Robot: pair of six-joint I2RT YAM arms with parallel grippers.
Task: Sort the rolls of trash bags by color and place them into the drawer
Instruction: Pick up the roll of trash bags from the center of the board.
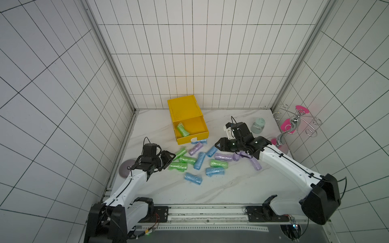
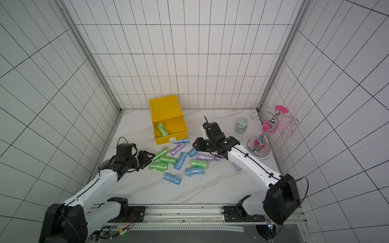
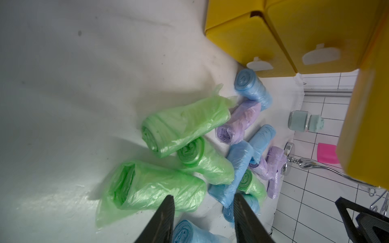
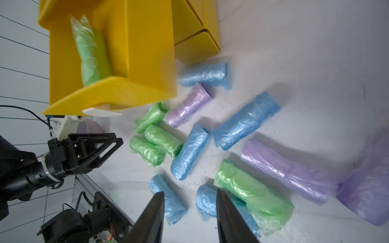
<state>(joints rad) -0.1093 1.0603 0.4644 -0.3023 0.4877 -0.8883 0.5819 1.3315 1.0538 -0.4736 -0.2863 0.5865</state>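
On the white surface (image 1: 210, 189), near the middle, we see the rolls of trash bags (image 1: 199, 161) lying mixed up: green, blue and lilac. Just behind them the yellow drawer (image 1: 194, 126) is pulled out, with one green roll (image 1: 182, 130) inside, on its left side. Its front has a white tab (image 1: 193, 139); we cannot read any words on it.

The left gripper (image 1: 173, 156) hangs at the left edge of the rolls, fingers apart, holding nothing. The right gripper (image 1: 216, 144) hangs over the right side, also parted and empty.

The left wrist view shows the pale jar (image 3: 305, 124); the right wrist view does not. The right wrist view shows the lilac rolls (image 4: 284, 168) well, while the right arm (image 2: 248, 166) covers some in both top views.
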